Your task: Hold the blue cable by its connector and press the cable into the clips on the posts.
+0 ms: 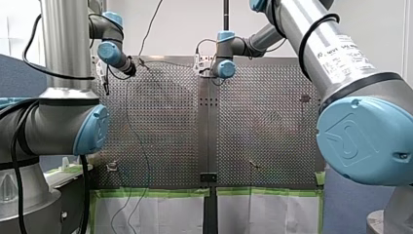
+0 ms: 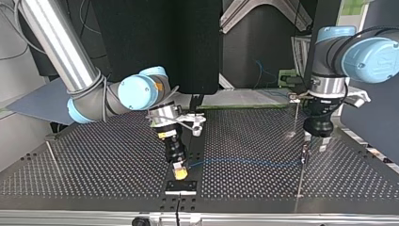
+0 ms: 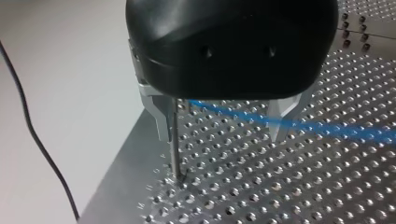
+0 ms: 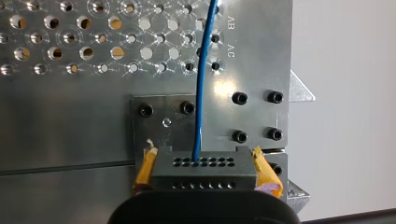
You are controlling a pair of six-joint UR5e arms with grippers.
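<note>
Right tool point(image 4: 204, 164): yellow pads clamped on the black connector point(image 4: 205, 175), low over the table point(image 2: 94, 179) near the top view's front edge. Cable point(image 4: 200, 102) leaves the connector straight ahead.

Left tool point(image 3: 219, 137): metal fingers apart and gripping nothing. They don't straddle the cable, which runs sideways across the gap and in front of the right-hand finger.

Key relation: the cable's long axis runs across the table from the right tool to the left tool. The thin post point(image 3: 173, 140) stands just beside one left finger, and the cable's end reaches about that far. The post's top and any clip are hidden behind the tool body, so I can't tell if the cable is seated. The left arm is nearer the post, so the press looks like its job.

Writing: "AB" and "AC" are stamped on the plate beside the cable. The label on the right arm in the front view is too small to read.
</note>
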